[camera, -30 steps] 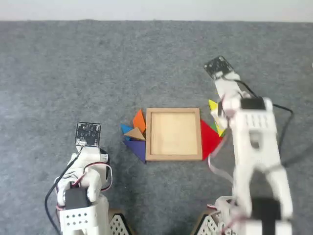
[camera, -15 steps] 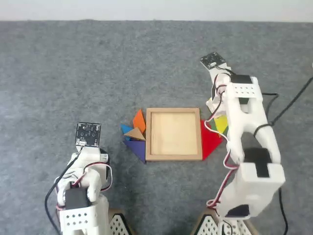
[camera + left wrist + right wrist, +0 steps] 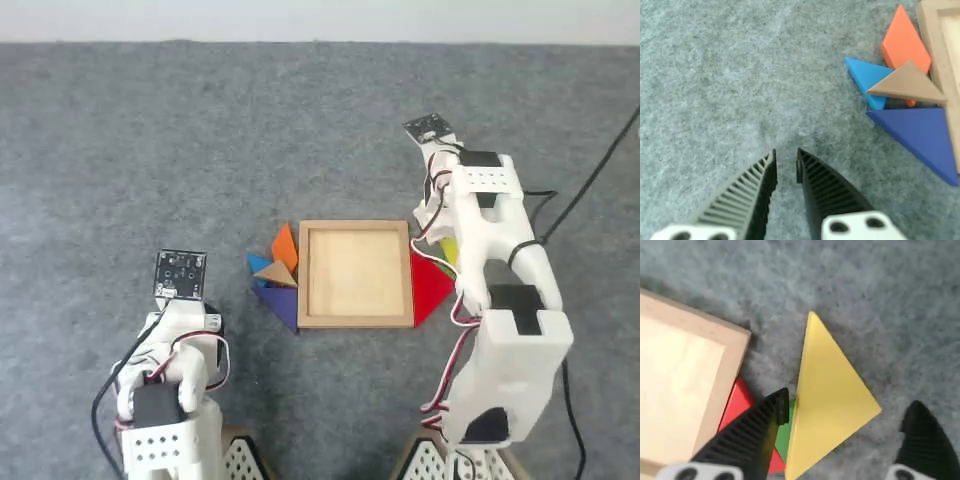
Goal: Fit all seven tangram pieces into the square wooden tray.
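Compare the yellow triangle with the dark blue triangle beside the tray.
The yellow triangle lies on the right arm's side of the tray; the dark blue triangle lies on the opposite side, against the rim. The yellow triangle sits inside the open right gripper, beside a green piece; the dark blue triangle has no gripper around it. Both are triangles outside the tray.

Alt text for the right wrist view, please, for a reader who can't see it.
The right gripper, fingers open, straddles a yellow triangle lying on grey carpet. A red piece and a green piece show beside it, next to a corner of the wooden tray.
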Robot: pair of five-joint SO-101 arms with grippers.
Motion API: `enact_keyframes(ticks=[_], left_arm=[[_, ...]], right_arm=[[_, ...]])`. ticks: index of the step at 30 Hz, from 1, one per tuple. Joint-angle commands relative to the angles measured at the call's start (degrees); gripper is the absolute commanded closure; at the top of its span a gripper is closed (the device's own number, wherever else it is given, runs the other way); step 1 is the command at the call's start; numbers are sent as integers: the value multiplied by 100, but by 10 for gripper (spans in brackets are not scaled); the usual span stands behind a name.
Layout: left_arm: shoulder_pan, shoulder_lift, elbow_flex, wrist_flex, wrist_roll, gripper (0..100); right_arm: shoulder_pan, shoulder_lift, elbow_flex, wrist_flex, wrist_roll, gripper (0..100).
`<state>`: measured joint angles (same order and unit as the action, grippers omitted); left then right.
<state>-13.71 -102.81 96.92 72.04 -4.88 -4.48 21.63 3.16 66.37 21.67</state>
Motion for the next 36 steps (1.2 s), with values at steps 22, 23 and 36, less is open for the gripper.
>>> enact_keyframes(ticks=[22,23,36], left_arm=[[-26,-123,-48,18,44,932],[-26,-123,-48,18,44,932],[-26,-123,-48,18,44,932]], right_arm=[[-31,1007,-958,479,-141,612],[-31,1007,-985,479,-141,612],[-31,1015,-993,479,-158,842]])
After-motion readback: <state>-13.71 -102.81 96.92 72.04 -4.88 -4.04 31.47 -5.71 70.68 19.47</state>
